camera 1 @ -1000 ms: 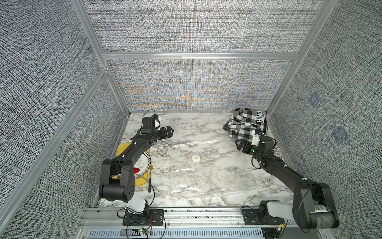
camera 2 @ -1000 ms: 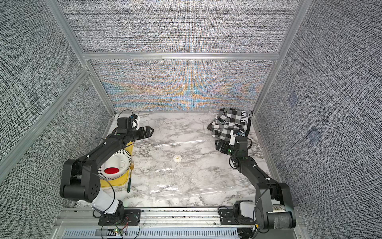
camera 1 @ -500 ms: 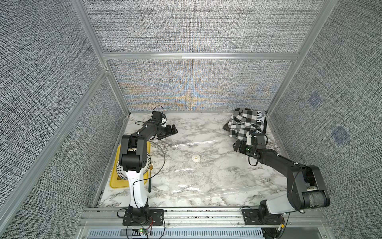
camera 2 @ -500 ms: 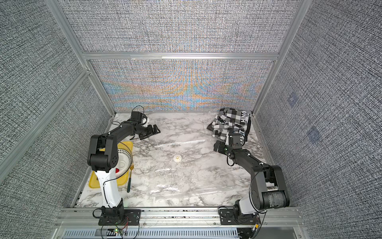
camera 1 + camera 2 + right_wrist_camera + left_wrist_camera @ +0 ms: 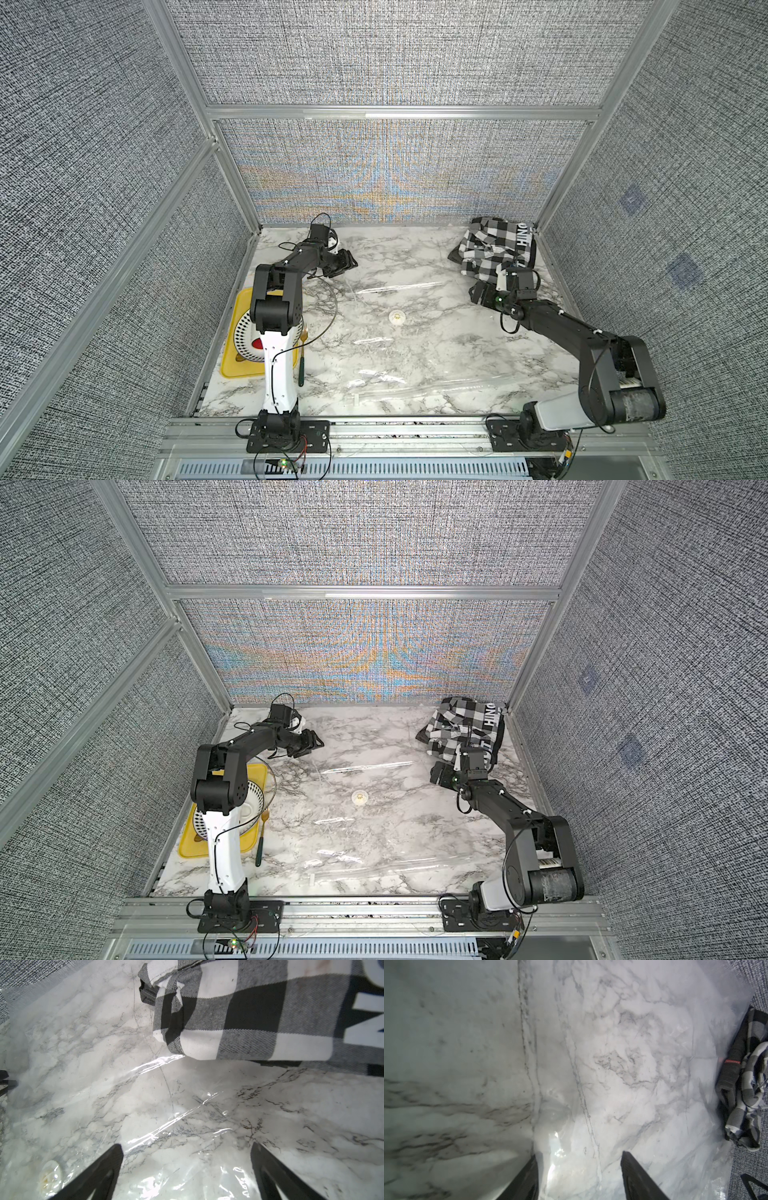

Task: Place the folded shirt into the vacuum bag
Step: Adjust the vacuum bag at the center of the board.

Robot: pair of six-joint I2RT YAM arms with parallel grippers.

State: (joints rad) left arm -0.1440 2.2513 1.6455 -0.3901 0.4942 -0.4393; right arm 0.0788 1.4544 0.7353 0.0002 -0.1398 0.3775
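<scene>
Marble tabletop (image 5: 415, 249) fills the lower middle of both top views. We see the vacuum bag (image 5: 395, 353) lying flat across its middle, and the folded shirt (image 5: 494, 245) sits in the far right corner, not inside it. Through the left wrist camera we find the left gripper (image 5: 579, 1154) with its jaws apart and clear plastic between them. Through the right wrist camera, the right gripper (image 5: 187, 1146) stands spread wide over the bag, just beside the shirt.

Left arm (image 5: 272, 286): black jointed links, white lower link (image 5: 279, 374), thin black cables (image 5: 334, 305), bolted black base plate (image 5: 286, 432). Right arm (image 5: 557, 324): black links, pale grey base segment (image 5: 561, 415), green wrist light (image 5: 498, 298), barcode label (image 5: 547, 860). Left gripper (image 5: 579, 1156), right gripper (image 5: 187, 1147): black tapered fingers (image 5: 99, 1169).
</scene>
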